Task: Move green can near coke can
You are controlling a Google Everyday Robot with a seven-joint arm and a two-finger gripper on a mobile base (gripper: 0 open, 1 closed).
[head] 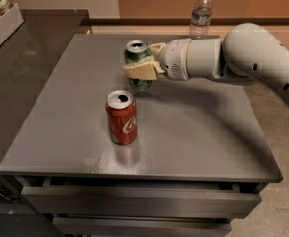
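Note:
The green can (pixel 136 54) is held upright just above the grey table top (pixel 193 127), toward the back centre. My gripper (pixel 140 64) reaches in from the right on a white arm and its tan fingers (pixel 140 71) are closed around the green can's middle. The coke can (pixel 122 117), red with white script, stands upright closer to the front, a short way in front of and slightly left of the green can.
A clear plastic bottle (pixel 201 13) stands at the table's back edge behind the arm. A dark counter (pixel 20 68) adjoins on the left with a white box (pixel 1 26) of items. Drawers (pixel 139 201) sit below the front edge.

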